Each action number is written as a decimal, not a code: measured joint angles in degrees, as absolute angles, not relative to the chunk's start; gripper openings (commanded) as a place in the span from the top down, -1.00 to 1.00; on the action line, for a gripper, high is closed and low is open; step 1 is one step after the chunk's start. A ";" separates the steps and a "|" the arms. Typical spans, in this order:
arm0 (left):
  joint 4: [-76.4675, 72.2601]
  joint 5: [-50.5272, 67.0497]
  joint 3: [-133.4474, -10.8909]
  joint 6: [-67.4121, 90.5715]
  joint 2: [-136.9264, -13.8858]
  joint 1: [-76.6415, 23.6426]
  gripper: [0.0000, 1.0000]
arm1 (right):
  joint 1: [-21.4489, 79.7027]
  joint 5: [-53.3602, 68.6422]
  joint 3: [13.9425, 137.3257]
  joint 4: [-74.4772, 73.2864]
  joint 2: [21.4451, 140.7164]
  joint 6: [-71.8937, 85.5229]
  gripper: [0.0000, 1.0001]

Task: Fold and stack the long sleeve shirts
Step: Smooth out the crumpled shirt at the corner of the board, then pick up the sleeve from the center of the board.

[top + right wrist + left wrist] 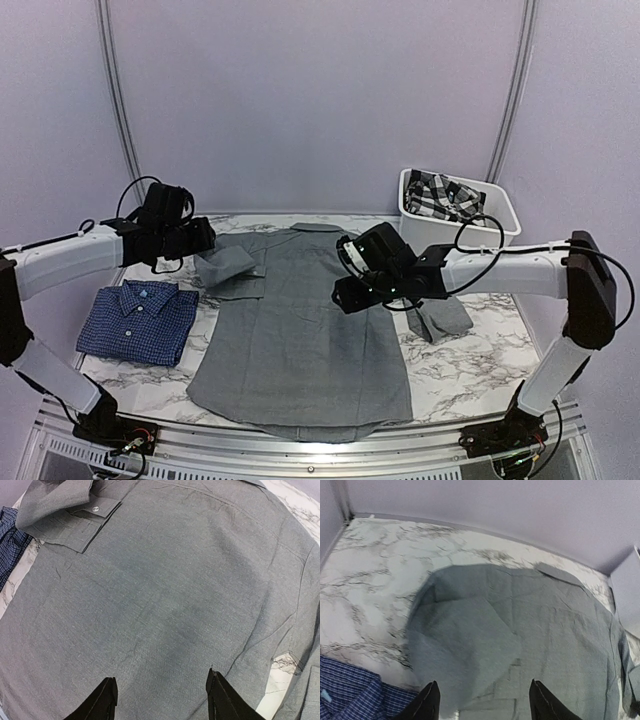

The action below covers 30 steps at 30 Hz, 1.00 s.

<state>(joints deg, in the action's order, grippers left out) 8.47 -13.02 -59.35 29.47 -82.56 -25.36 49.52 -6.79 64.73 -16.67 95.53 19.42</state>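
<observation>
The grey long sleeve shirt [300, 340] lies spread flat, back up, on the middle of the marble table. Its left sleeve [232, 268] is folded in over the shoulder, the cuff lying on the body. My left gripper [205, 238] hovers at that sleeve, open, and the left wrist view shows grey cloth [465, 645] below its fingers and nothing between them. My right gripper [345, 290] hangs open over the shirt's upper right part [165, 580], empty. The right sleeve's cuff [440, 320] lies off to the right. The dark blue checked shirt [138, 318] rests folded at the left.
A white bin [500, 212] at the back right holds a plaid cloth [445, 195]. Bare marble [470, 370] shows to the right of the grey shirt. Pale walls close in the back and sides.
</observation>
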 measured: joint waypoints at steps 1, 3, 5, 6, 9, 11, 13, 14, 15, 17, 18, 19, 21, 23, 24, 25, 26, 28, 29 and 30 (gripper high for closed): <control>8.71 -12.51 -59.72 29.43 -83.31 -26.96 -0.24 | 49.52 -6.94 64.84 -16.67 95.53 19.40 -0.13; 8.86 -11.25 -60.64 29.50 -85.89 -29.89 -0.24 | 49.52 -7.14 64.93 -16.71 95.57 19.38 -0.13; 9.04 -10.17 -61.84 29.76 -89.97 -32.80 -0.24 | 49.52 -7.57 65.08 -16.84 95.79 19.40 -0.14; 9.26 -9.69 -62.50 29.91 -92.16 -34.11 -0.25 | 49.52 -7.90 65.12 -16.97 95.85 19.40 -0.14; 10.39 -8.84 -65.17 30.48 -98.28 -37.10 -0.26 | 49.47 -8.60 65.25 -17.28 95.90 19.44 -0.15; 10.90 -8.75 -67.48 30.76 -101.78 -38.28 -0.27 | 49.45 -9.23 65.52 -17.39 95.90 19.44 -0.15; 11.11 -8.69 -70.22 31.00 -105.32 -38.87 -0.27 | 49.45 -9.69 65.65 -17.43 95.90 19.46 -0.16; 11.25 -8.78 -71.48 31.09 -106.89 -38.92 -0.27 | 49.45 -9.89 65.69 -17.43 95.90 19.49 -0.17; 11.33 -8.97 -72.47 31.11 -108.07 -38.89 -0.27 | 49.45 -10.09 65.73 -17.47 95.90 19.49 -0.17; 11.97 -9.47 -75.00 31.11 -110.89 -38.89 -0.27 | 49.45 -10.70 65.76 -17.52 95.88 19.49 -0.17; 12.10 -9.67 -75.92 31.11 -112.01 -38.89 -0.27 | 49.45 -10.92 65.76 -17.56 95.88 19.49 -0.17; 12.27 -10.07 -76.90 31.11 -113.32 -38.89 -0.26 | 49.43 -11.14 65.76 -17.61 95.85 19.49 -0.17; 12.56 -10.96 -78.24 31.07 -115.50 -38.81 -0.23 | 49.41 -11.53 65.76 -17.65 95.70 19.49 -0.17; 13.45 -11.92 -78.83 31.07 -116.77 -38.79 -0.17 | 49.41 -11.94 65.76 -17.65 95.55 19.49 -0.17; 13.91 -12.58 -78.98 31.11 -117.23 -38.79 -0.14 | 49.41 -12.14 65.76 -17.65 95.53 19.49 -0.17; 14.24 -13.10 -79.05 31.16 -117.49 -38.74 -0.11 | 49.41 -12.19 65.76 -17.65 95.53 19.49 -0.17; 14.68 -13.91 -79.05 31.16 -117.75 -38.74 -0.08 | 49.36 -12.21 65.76 -17.67 95.53 19.49 -0.18; 15.31 -15.29 -79.05 31.35 -118.06 -38.74 0.01 | 49.32 -12.32 65.76 -17.67 95.48 19.57 -0.17; 15.44 -15.77 -79.05 31.44 -118.17 -38.74 0.09 | 49.30 -12.36 65.76 -17.67 95.44 19.66 -0.17; 15.53 -16.27 -79.05 31.51 -118.26 -38.74 0.17 | 49.30 -12.38 65.76 -17.67 95.35 19.68 -0.17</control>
